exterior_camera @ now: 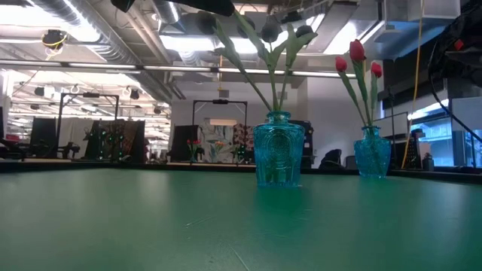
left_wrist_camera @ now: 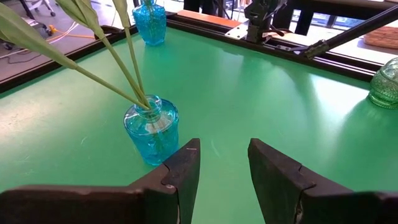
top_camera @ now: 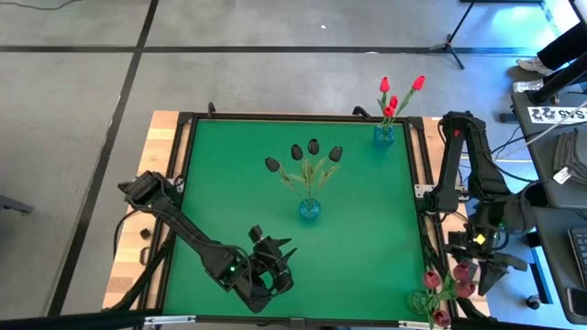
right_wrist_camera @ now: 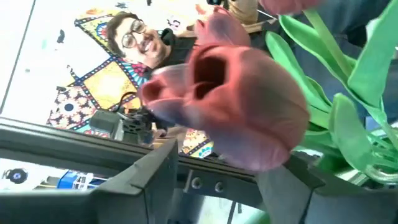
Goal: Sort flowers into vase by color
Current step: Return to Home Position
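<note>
Three vases hold tulips by their stems. A blue vase (top_camera: pixel 309 209) at mid-table carries several near-black tulips (top_camera: pixel 313 147). A second blue vase (top_camera: pixel 384 135) at the far right carries red tulips (top_camera: pixel 390 101). A green glass vase (top_camera: pixel 425 302) at the near right corner carries dusky pink tulips (top_camera: pixel 465 288). My left gripper (top_camera: pixel 280 252) is part open over the near half of the mat, and in its wrist view my left gripper (left_wrist_camera: pixel 224 152) points past the mid-table vase (left_wrist_camera: pixel 151 127) at bare mat. My right gripper (top_camera: pixel 486 275) is part open beside the pink bunch. One pink head (right_wrist_camera: pixel 236 106) stands just before my right gripper (right_wrist_camera: pixel 217 165). My right gripper has its open fingers (right_wrist_camera: pixel 149 180) on either side of the pink tulip head (right_wrist_camera: pixel 249 143), level with the bunch. Whether a finger touches the head, I cannot tell. My left gripper touches nothing.
A raised black frame (top_camera: pixel 417 192) runs around the green mat. Cables and equipment lie off the right edge (top_camera: pixel 550 174). The mat between the mid-table vase and the near edge (left_wrist_camera: pixel 261 93) is bare green. A person shows behind the pink head (right_wrist_camera: pixel 134 37).
</note>
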Robot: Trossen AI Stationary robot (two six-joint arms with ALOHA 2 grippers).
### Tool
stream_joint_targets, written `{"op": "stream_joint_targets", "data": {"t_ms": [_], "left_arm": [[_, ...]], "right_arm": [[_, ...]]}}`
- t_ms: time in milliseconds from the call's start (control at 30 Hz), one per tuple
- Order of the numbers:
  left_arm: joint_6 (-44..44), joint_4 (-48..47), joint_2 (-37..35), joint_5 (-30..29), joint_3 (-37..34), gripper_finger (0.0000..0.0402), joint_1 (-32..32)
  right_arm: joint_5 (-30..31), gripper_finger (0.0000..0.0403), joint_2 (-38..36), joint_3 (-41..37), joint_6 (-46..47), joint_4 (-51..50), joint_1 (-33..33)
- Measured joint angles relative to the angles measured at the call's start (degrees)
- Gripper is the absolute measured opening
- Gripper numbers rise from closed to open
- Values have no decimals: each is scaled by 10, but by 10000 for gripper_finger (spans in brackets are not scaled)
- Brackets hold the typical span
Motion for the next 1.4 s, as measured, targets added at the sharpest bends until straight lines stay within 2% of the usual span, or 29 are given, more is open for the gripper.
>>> {"op": "stream_joint_targets", "data": {"t_ms": [300, 500, 667, 800, 967, 1133, 1400], "left_arm": [[0, 0, 0, 0, 0, 133, 0], [0, 0, 0, 0, 0, 133, 0], [0, 0, 0, 0, 0, 133, 0], [0, 0, 0, 0, 0, 133, 0], [0, 0, 0, 0, 0, 133, 0], [0, 0, 0, 0, 0, 133, 0], [0, 0, 0, 0, 0, 133, 0]], "right_arm": [[0, 204, -60, 1, -53, -65, 0], [-8, 204, -57, 9, -60, -106, 0], [13, 204, -58, 9, -71, -134, 0], [30, 204, -58, 9, -76, -200, 0], [30, 204, -57, 9, -34, -280, 0], [12, 204, -57, 9, -2, -293, 0], [61, 204, -57, 9, 16, -354, 0]]}}
